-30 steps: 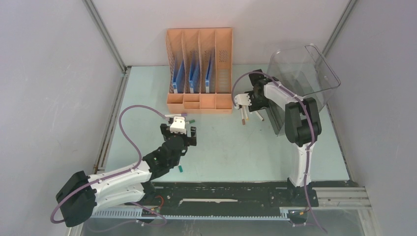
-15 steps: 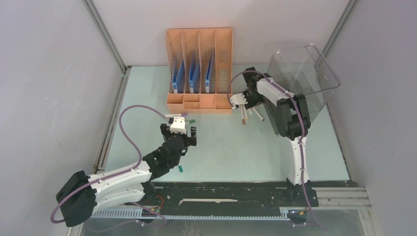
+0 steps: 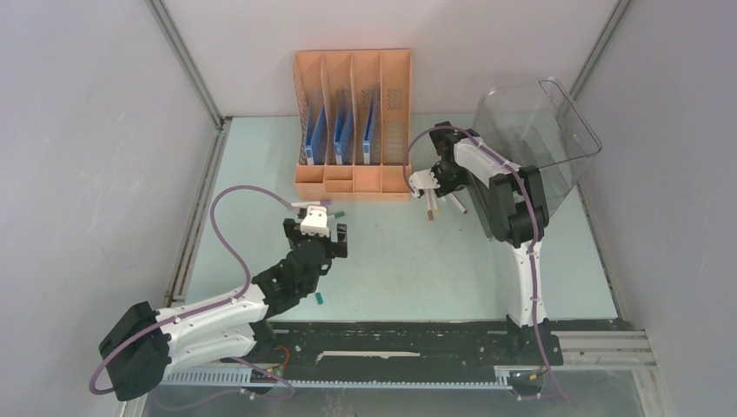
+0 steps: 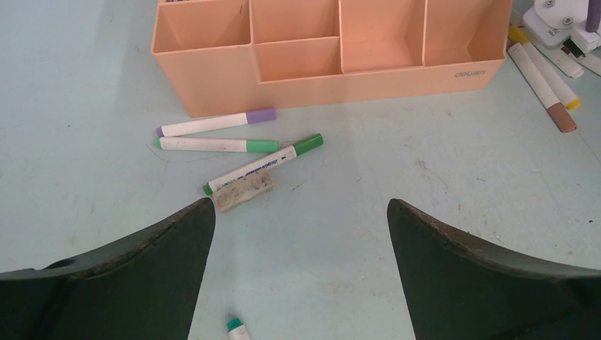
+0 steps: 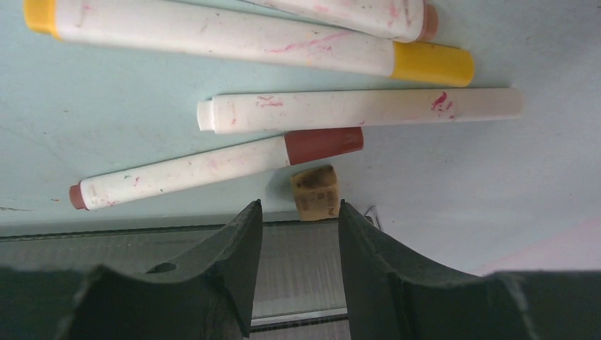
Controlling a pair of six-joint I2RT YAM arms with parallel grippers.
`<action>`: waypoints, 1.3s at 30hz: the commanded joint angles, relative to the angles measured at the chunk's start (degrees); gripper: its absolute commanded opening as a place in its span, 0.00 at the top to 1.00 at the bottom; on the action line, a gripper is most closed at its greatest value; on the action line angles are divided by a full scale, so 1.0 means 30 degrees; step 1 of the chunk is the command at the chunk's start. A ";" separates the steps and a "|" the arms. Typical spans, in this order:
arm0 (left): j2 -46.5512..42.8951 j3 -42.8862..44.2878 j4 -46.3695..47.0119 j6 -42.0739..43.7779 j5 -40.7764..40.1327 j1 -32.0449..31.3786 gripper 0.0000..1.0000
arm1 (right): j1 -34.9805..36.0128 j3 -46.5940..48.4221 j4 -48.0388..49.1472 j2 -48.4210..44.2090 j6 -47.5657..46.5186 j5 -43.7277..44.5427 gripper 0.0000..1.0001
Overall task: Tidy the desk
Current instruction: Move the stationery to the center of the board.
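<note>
The desk [image 3: 400,261] is a pale mint-green top strewn with markers. My left gripper [image 3: 317,224] hovers open over it, with nothing between its fingers [image 4: 300,212]. Ahead of it lie a purple-capped marker [image 4: 216,123], two green-capped markers [image 4: 217,144], and a dirty eraser [image 4: 244,191]. My right gripper [image 3: 426,182] is low beside the orange rack's right end, jaws partly open and empty [image 5: 299,207]. Just past its tips sit a small tan eraser [image 5: 315,193], a brown-capped marker [image 5: 220,166], an uncapped white marker [image 5: 361,110] and a yellow-capped marker [image 5: 248,42].
The orange file rack [image 3: 352,122] with blue folders stands at the back. A clear smoky bin [image 3: 530,148] leans at the back right, against the right arm. A green-capped marker [image 3: 320,298] lies by the left arm. Grey walls enclose the desk; a black rail [image 3: 391,339] runs along its front.
My right gripper has shifted slightly left toward the rack and its jaws have narrowed. The left arm has not moved.
</note>
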 commanded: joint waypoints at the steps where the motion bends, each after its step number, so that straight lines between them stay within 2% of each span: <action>1: -0.0082 0.0335 0.0451 0.0245 -0.0571 0.0086 0.00 | 0.0034 0.0688 -0.0632 0.0368 0.0145 -0.0269 0.52; 5: -0.0199 0.0237 0.0492 0.0223 -0.0571 0.0085 0.00 | -0.0008 0.1451 -0.1519 0.1096 0.0659 -0.0265 0.70; 7: -0.0190 0.0258 0.0498 0.0234 -0.0588 0.0097 0.00 | -0.0094 0.1636 -0.1824 0.1313 0.0805 -0.0330 0.74; 10: -0.0130 0.0289 0.0500 0.0223 -0.0571 0.0103 0.00 | -0.0210 0.1520 -0.1826 0.1339 0.0864 -0.0485 0.72; 14: -0.0096 0.0297 0.0496 0.0238 -0.0578 0.0089 0.00 | -0.0308 0.1004 -0.1510 0.1170 0.0875 -0.0422 0.59; 23: -0.0027 0.0353 0.0439 0.0267 -0.0549 0.0105 0.00 | -0.0310 0.0104 -0.0799 0.1251 0.0813 -0.0086 0.58; 26: -0.0014 0.0383 0.0423 0.0264 -0.0569 0.0099 0.00 | -0.0266 0.0124 -0.0784 0.1503 0.0857 -0.0176 0.65; 32: -0.0027 0.0357 0.0434 0.0234 -0.0572 0.0087 0.00 | -0.0216 -0.0442 -0.0429 0.1355 0.1246 -0.0623 0.86; 39: -0.0027 0.0372 0.0438 0.0250 -0.0571 0.0098 0.00 | -0.0221 -0.3138 0.1085 -0.1255 0.1502 -0.1987 0.96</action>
